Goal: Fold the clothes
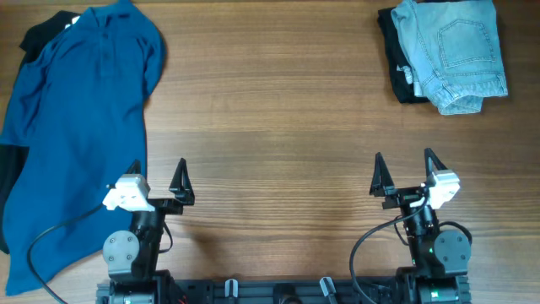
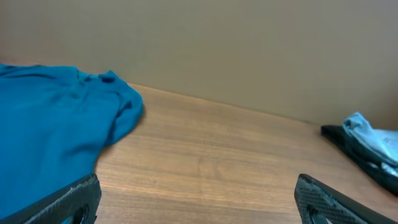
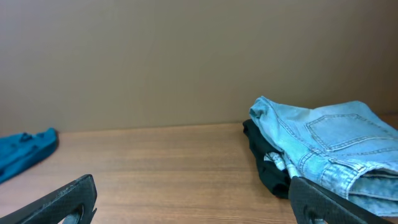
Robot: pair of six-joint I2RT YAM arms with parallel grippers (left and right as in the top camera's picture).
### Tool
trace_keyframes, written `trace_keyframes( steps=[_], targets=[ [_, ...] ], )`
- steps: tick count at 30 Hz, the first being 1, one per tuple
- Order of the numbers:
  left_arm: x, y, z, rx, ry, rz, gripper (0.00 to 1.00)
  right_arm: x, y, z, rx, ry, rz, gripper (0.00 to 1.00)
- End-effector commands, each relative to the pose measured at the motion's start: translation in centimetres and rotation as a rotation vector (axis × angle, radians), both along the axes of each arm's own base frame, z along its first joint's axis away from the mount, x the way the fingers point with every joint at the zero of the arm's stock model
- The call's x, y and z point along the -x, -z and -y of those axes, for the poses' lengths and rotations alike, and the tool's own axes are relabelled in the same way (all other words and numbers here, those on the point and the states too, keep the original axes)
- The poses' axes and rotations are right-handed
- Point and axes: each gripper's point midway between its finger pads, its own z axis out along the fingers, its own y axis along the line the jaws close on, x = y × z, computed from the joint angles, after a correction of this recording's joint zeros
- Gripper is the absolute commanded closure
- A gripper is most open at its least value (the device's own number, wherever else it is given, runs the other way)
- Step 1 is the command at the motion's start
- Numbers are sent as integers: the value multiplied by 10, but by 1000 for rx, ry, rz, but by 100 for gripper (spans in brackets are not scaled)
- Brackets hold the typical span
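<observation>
A large deep-blue collared shirt (image 1: 76, 135) lies spread along the table's left side, collar at the far end; it also shows in the left wrist view (image 2: 50, 137) and the right wrist view (image 3: 25, 149). A black garment (image 1: 42, 34) peeks from under its far left edge. Folded pale denim jeans (image 1: 451, 51) sit on a folded black garment (image 1: 396, 67) with a bit of white cloth between, at the far right, also in the right wrist view (image 3: 329, 149). My left gripper (image 1: 158, 179) is open and empty by the shirt's near right edge. My right gripper (image 1: 405, 171) is open and empty at the near right.
The wooden table (image 1: 270, 127) stretches between the shirt and the folded pile. A plain tan wall (image 3: 186, 56) stands behind the table's far edge. Both arm bases sit at the near edge.
</observation>
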Motion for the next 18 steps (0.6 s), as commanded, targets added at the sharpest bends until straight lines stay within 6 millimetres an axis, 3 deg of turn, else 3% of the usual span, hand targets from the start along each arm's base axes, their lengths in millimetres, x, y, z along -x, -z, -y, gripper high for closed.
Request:
trace_keyframes(
  steps=[1,3,4,7,11,14,18],
  targets=[
    [7,-43,1,26,6,54,0,-2,-30,-6,44,-27,17,0],
    [9,-51,0,27,-2,27,0,-8,-39,-6,46,-30,-3,0],
    [10,-68,-3,30,-20,-41,0,-21,-61,-7,65,-31,-42,0],
    [8,-89,-6,29,-41,-98,0,-41,-86,-13,73,-58,-95,0],
    [-7,-113,-7,34,-41,-210,0,-75,-113,-31,71,-159,-194,0],
    [-25,-118,-9,40,-43,-337,0,-103,-120,-46,60,-241,-299,0],
    [-54,-111,-11,45,-43,-503,0,-134,-106,-63,36,-335,-424,0]
  ],
)
